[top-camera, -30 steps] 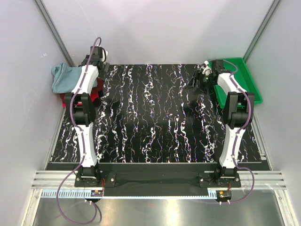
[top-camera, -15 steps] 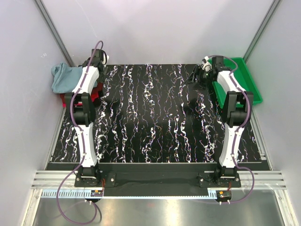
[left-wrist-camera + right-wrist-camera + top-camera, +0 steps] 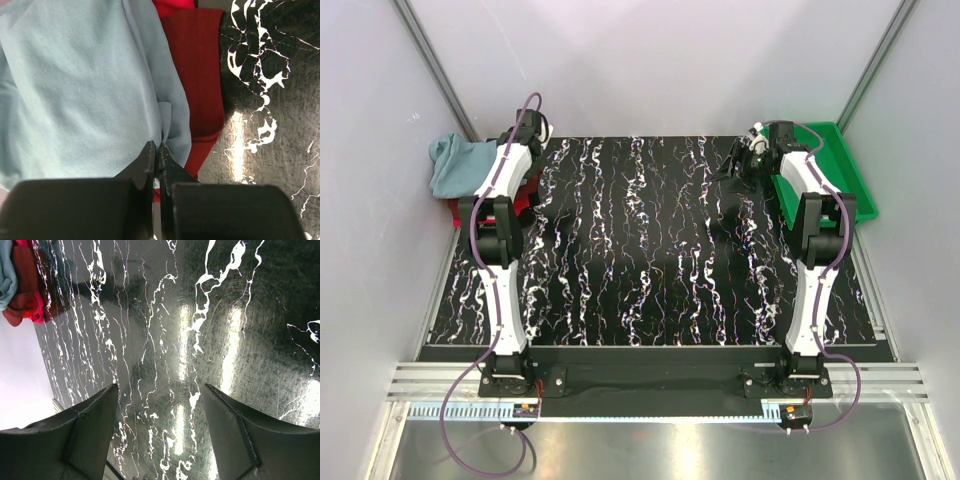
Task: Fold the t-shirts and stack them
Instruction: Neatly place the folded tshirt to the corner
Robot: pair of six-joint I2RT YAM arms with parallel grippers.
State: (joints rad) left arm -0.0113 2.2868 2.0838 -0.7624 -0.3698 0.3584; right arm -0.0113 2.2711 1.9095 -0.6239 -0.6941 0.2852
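The black table [image 3: 650, 260] with white marbled veins fills the middle of the top view. The two arms rise from the bottom edge and reach to its far corners.

The grey-blue t-shirt [image 3: 455, 165] lies bunched at the upper left of the top view, spilling over the table's left edge against the wall. In the left wrist view it covers the whole left half of the frame. The green tray [image 3: 855, 185] sits at the upper right, at the table's far right corner.

The maroon t-shirt [image 3: 202, 75] lies folded under the grey-blue one, its ribbed edge showing as a strip down the centre-right of the left wrist view, touching the table. The bright red t-shirt [image 3: 172, 6] shows as a sliver at the top of that frame and again lower down by the jaws, and how it is stacked against the maroon one cannot be told.

The left gripper [image 3: 157, 150] is at the bottom centre of its wrist view. Its jaws are pressed together with no gap to see, pinching a small puckered ridge at the right-hand edge of the grey-blue t-shirt, just above the maroon cloth.

The right gripper [image 3: 160, 387] hangs over bare table just left of the tray. Its jaws stand wide apart, holding and touching nothing.
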